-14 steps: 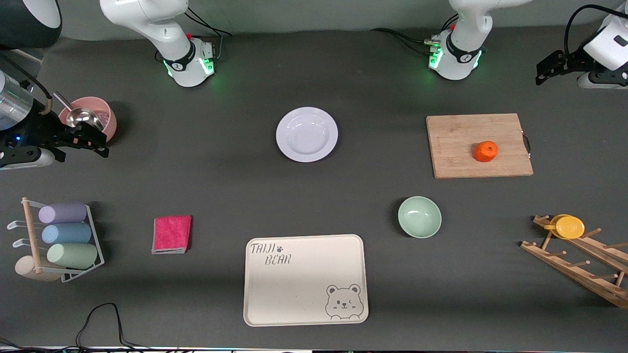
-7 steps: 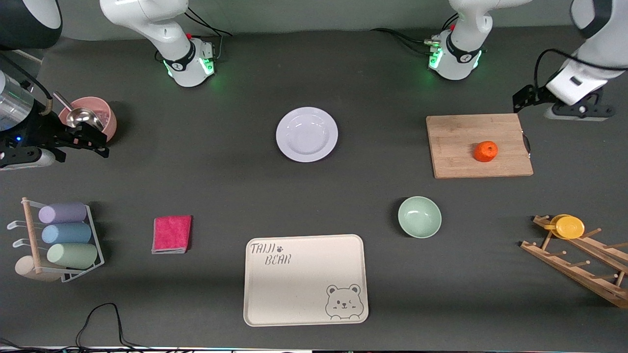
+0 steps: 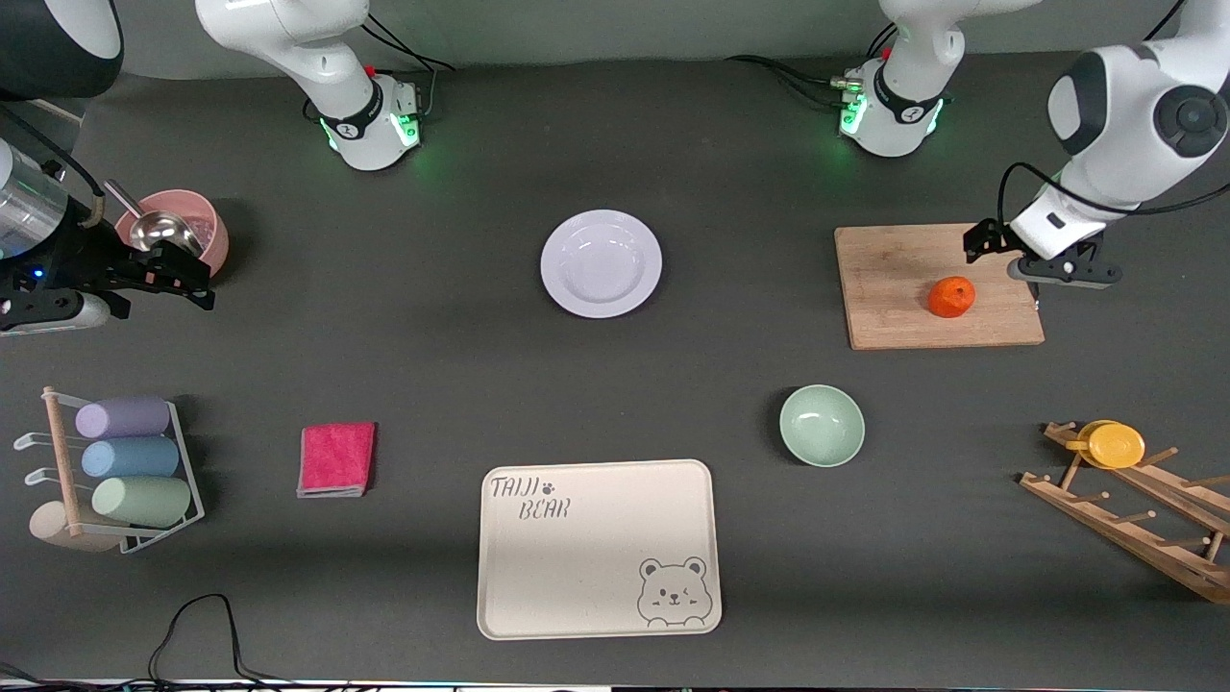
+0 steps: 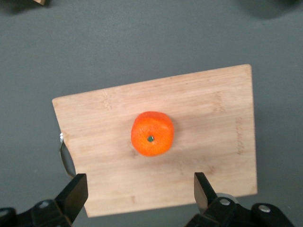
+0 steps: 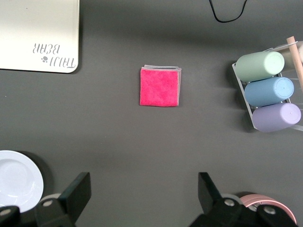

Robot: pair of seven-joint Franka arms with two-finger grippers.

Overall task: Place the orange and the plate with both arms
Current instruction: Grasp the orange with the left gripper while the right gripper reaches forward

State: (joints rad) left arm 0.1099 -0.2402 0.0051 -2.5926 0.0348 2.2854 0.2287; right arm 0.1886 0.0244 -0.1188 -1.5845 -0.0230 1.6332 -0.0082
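With our left end effector held open over the handle end of the pale wooden cutting board, the small bright-orange fruit rests on that board just beside it, while our right end effector waits open near the pink bowl.

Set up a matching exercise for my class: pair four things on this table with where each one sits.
Things:
1. orange
2. plate
3. yellow cup
4. metal scoop

Places:
A. in the pink bowl
B. on the wooden rack
C. on the cutting board
D. on the bare table, between the arms' bases

Pairs: 1-C, 2-D, 3-B, 4-A
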